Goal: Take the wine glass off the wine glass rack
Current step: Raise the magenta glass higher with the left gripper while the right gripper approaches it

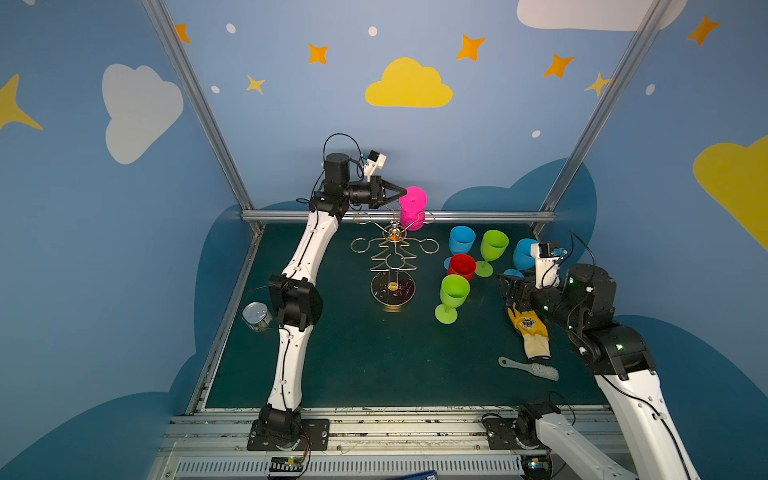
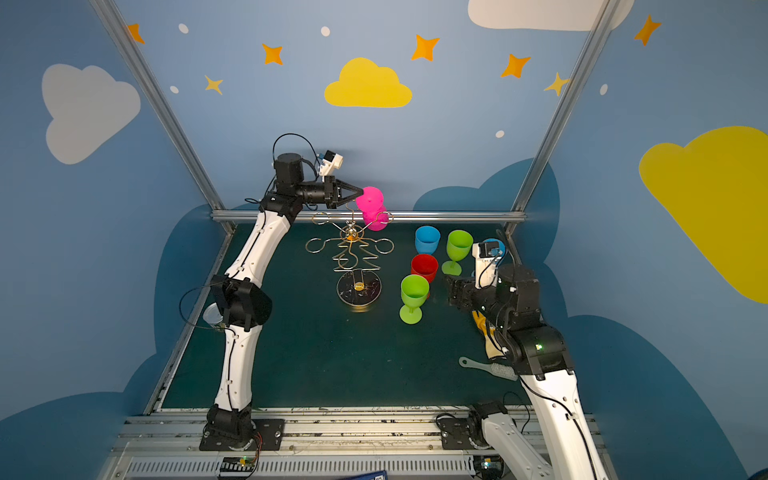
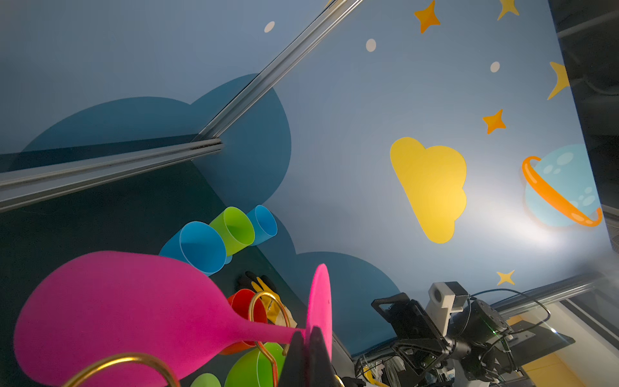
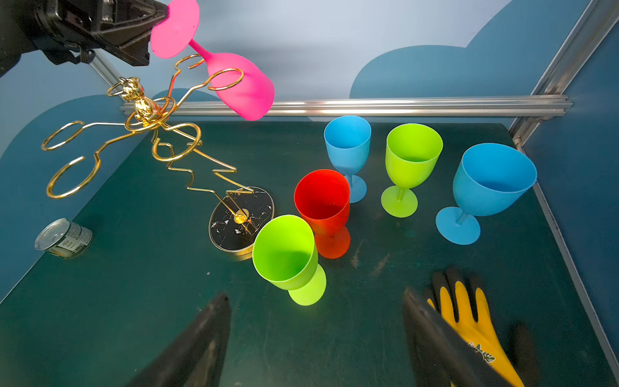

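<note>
1. Wine glass [image 4: 241, 87]: pink and tilted, foot uppermost and bowl hanging lower. In both top views it sits high above the far edge of the table [image 1: 353, 365], at the top of the rack.
2. The left gripper [image 3: 306, 338] is clamped shut on the wine glass where the stem meets the foot, and it reaches in from the left at the height of the rack's top.
3. The wine glass rack [image 4: 241, 217] is a gold wire stand on a round dark base, set mid-table toward the far edge. One ring-ended arm crosses the pink bowl in the right wrist view. Whether the ring goes around the glass or only passes in front of it cannot be told.
4. To the right of the rack, a blue glass [image 4: 348, 144], a green glass [image 4: 413, 154] and a second blue glass [image 4: 492, 181] stand upright in a row near the far edge. The last of these is by the far right corner.
5. A red glass [image 4: 323, 201] and a second green glass [image 4: 284, 251] stand upright just beside the rack's base.
6. The right gripper [image 4: 315, 298] has its jaws wide apart and holds nothing. It hovers near the right edge, partly over a yellow and black glove [image 4: 469, 321] that lies flat.
7. A brush [image 1: 532, 368] lies just beyond the glove's cuff, toward the near edge.
8. A tin can [image 4: 63, 238] stands upright at the left edge.
</note>
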Controlling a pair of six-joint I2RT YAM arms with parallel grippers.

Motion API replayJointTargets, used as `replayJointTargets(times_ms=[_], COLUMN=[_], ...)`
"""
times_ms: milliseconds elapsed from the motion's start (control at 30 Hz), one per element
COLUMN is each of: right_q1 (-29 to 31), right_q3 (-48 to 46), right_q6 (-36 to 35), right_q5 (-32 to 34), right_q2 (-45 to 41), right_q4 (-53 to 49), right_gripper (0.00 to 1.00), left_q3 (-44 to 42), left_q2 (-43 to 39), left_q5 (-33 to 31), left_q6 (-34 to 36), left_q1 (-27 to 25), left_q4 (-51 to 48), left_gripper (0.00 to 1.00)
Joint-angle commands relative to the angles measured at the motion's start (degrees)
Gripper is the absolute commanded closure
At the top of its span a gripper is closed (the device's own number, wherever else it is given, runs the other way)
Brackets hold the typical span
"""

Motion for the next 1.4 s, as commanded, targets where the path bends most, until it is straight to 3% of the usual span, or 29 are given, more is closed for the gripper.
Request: replayJointTargets(times_ms=[0,733,1000,1367], right_q1=[-0.33,-0.36,-0.36,0.49], right_q3=[0.79,2.77,3.26,5.53], right_q6=[-0.58,-0.46,-1.7,-3.28], right_q5=[0.82,-1.16,-2.93,-13.94], right_q2=[-0.34,1.79,3.09,8.22], right_q4=[-0.98,1.77,4.99,16.73], right_gripper=[0.21,0.21,0.21,0.21], left_q3=[2.01,2.66,-0.74,-10.95], left_q2=[0.54,-4.03,-7.75,-18.54], left_q5=[-0.04,-0.43,-0.06,5.04], left_q6=[-3.33,-16.33,-24.92,-29.96], left_q1=[0.09,3.73,5.91,8.49], left_q4=[7.44,23.7,32.77,34.83], left_gripper=[0.97,0.97,0.97,0.97])
